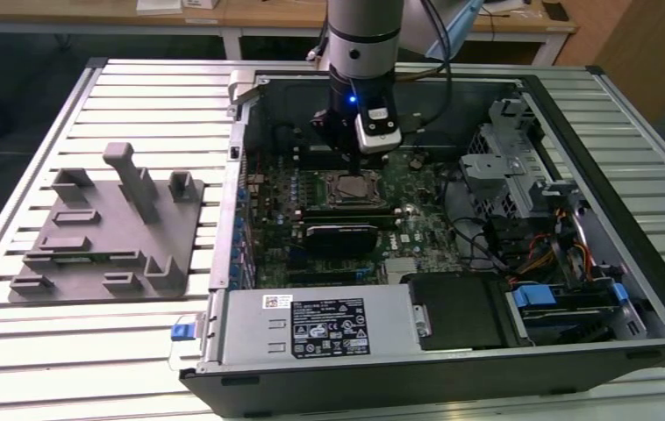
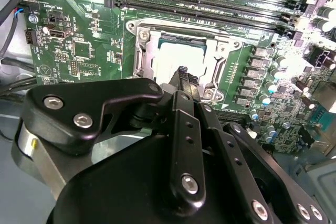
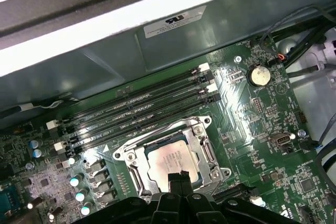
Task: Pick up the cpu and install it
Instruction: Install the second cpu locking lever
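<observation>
We see the cpu [image 3: 167, 162] lying flat in the motherboard socket [image 3: 202, 153] directly beneath our gripper [image 3: 178, 176], whose fingertips appear drawn together, held above it.

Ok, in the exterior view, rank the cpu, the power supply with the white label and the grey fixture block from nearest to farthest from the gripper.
1. The cpu, in its socket on the motherboard, directly below the gripper.
2. The power supply, at the case's near edge.
3. The grey fixture block, outside the case on the slatted table, at the exterior view's left.
</observation>
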Available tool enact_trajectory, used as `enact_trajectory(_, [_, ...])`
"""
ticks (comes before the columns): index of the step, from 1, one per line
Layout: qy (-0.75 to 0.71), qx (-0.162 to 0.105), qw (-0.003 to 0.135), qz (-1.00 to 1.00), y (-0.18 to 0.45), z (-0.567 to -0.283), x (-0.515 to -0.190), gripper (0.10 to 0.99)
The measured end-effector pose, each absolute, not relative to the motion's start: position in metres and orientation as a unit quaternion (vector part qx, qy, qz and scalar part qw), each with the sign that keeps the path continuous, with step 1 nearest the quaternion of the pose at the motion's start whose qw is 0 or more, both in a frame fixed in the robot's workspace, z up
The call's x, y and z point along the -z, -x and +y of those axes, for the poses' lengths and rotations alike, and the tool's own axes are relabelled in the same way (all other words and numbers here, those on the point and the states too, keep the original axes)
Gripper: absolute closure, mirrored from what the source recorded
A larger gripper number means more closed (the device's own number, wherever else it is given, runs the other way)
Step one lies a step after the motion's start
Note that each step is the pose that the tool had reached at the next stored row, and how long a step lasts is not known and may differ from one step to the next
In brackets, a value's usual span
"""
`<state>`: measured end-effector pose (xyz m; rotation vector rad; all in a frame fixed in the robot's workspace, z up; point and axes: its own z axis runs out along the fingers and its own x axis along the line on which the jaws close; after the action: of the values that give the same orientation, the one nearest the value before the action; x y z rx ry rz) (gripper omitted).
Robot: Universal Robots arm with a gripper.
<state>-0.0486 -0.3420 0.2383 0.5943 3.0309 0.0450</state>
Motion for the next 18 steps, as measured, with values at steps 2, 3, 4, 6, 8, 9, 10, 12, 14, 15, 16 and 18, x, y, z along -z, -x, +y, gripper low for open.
enact_trajectory(2, [-0.192, -0.014, 0.026, 0.981, 0.049, -0.342, -0.238, 0.980])
enact_trajectory(3, [-0.192, -0.014, 0.026, 0.981, 0.049, -0.342, -0.239, 0.980])
enact_trajectory(4, [-0.192, -0.014, 0.026, 0.981, 0.049, -0.343, -0.239, 0.980])
enact_trajectory(6, [-0.192, -0.014, 0.026, 0.981, 0.049, -0.345, -0.238, 0.980])
enact_trajectory(8, [-0.192, -0.014, 0.026, 0.981, 0.049, -0.347, -0.238, 0.980])
enact_trajectory(9, [-0.192, -0.014, 0.026, 0.981, 0.049, -0.349, -0.238, 0.980])
enact_trajectory(10, [-0.192, -0.014, 0.026, 0.981, 0.049, -0.351, -0.238, 0.980])
enact_trajectory(12, [-0.192, -0.014, 0.026, 0.981, 0.049, -0.354, -0.238, 0.980])
enact_trajectory(14, [-0.192, -0.014, 0.026, 0.981, 0.049, -0.357, -0.239, 0.980])
enact_trajectory(15, [-0.192, -0.014, 0.026, 0.981, 0.049, -0.359, -0.238, 0.980])
enact_trajectory(16, [-0.192, -0.014, 0.026, 0.981, 0.049, -0.360, -0.238, 0.980])
enact_trajectory(18, [-0.192, -0.014, 0.026, 0.981, 0.049, -0.363, -0.238, 0.980])
